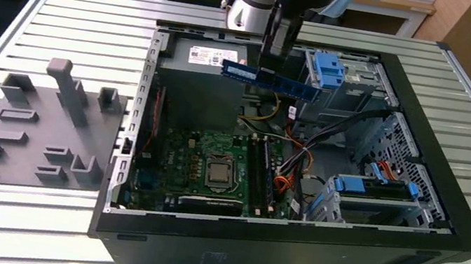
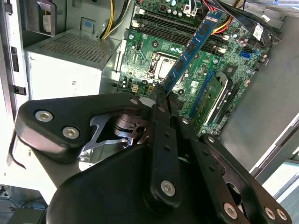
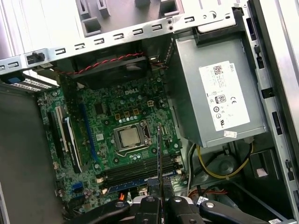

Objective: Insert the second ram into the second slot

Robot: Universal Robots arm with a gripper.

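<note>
Memory stick poised over an open computer: the tool [image 1: 274, 66], closed tight on the upper edge of the second ram [image 1: 270, 81], holds the blue stick on edge in the air above the computer case [image 1: 461, 231], which lies open on the slatted worktop [image 1: 83, 16]. The stick hangs near the power supply [image 1: 204, 60], well apart from the memory slots [image 1: 259, 175] on the motherboard [image 1: 211, 164] below. In the first wrist view the stick appears edge-on, its line crossing the long slots rather than running along them. Done well, the step likely calls for turning the stick parallel to the slots, centring it over the right one, matching its notch to the slot's key, and pressing straight down with both ends level. Which slots are already filled cannot be told from here.
</note>
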